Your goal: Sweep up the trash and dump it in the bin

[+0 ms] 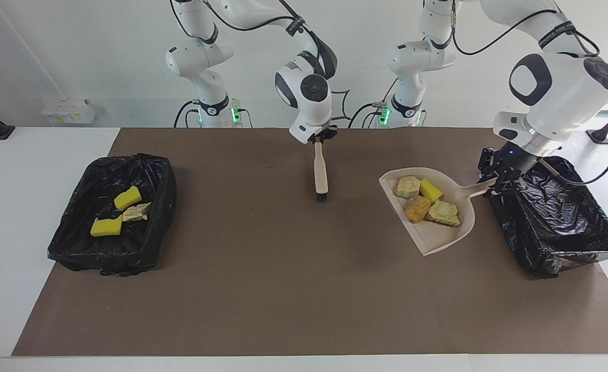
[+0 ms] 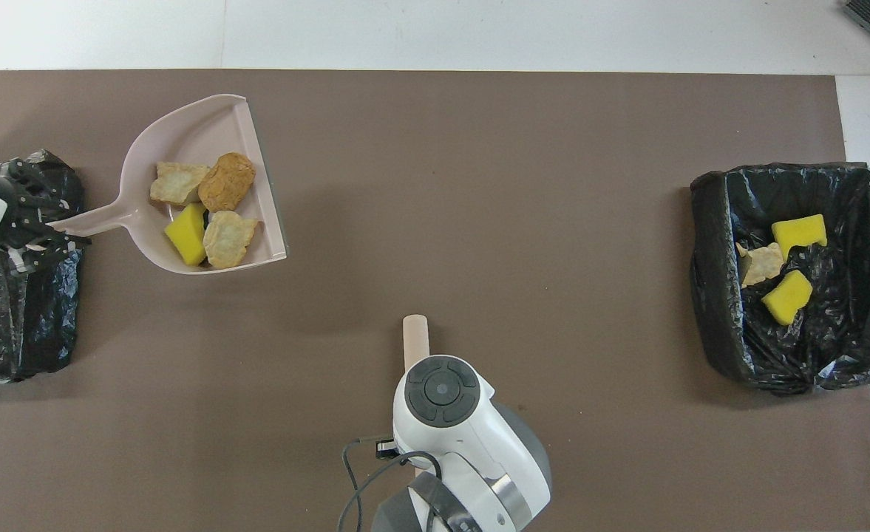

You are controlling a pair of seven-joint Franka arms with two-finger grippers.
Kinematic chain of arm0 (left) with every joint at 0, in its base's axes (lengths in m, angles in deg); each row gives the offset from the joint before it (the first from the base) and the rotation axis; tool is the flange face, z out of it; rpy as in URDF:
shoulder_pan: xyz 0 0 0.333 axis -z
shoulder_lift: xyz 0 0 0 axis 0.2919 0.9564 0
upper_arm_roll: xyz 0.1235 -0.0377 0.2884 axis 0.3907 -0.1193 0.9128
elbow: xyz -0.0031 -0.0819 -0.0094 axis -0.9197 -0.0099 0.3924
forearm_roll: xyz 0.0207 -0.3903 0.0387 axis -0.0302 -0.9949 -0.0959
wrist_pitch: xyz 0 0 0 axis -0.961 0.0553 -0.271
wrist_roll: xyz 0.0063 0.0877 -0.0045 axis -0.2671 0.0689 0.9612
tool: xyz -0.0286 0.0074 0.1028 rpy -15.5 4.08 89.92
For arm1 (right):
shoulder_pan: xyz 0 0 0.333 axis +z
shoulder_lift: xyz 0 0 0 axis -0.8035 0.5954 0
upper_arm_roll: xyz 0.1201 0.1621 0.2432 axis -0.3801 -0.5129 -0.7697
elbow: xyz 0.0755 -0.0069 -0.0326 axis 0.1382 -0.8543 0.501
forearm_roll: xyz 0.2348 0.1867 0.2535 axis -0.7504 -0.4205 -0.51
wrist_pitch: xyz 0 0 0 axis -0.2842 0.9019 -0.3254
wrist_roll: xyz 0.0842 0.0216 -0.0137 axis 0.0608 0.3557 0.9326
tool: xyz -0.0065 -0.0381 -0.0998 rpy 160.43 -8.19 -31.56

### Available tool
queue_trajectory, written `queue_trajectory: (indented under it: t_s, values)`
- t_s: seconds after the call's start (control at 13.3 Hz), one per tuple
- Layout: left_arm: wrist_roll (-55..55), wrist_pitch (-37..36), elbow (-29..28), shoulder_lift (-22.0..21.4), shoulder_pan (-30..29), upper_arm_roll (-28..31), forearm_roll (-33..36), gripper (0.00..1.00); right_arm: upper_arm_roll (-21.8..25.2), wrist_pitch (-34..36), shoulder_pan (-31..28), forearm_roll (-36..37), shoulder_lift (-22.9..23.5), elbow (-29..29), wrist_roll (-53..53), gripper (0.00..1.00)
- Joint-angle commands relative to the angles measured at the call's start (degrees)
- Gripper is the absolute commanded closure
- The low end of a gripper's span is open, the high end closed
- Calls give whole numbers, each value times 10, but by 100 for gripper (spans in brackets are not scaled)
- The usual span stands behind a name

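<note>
The left gripper is clamped on the handle of the pink dustpan beside a black-lined bin at the mat's left-arm end. Four light sponge and bread pieces ride loose inside, likely to slide when tipped. The right gripper, clamped on the brush, waits mid-mat.

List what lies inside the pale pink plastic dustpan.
The pale pink plastic dustpan holds four pieces: a yellow sponge chunk, an orange bread-like lump and two tan bread-like lumps. Anything beneath them is hidden.
</note>
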Motion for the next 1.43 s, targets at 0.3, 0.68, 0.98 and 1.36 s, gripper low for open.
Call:
queue_trajectory:
  t_s: [0.3,0.68,0.98,1.36]
  values:
    - [224,-88,51,5,-173,0,-11,100,-1,0,-8,13,12,-2,18,100]
    - [292,-84,101,29,-234,6,82,100,3,7,-15,29,26,24,46,0]
    - [335,-31,140,64,-255,6,194,100,3,8,-65,94,36,64,46,0]
    - [290,62,137,72,-211,1,398,100,3,8,-186,171,19,118,77,0]
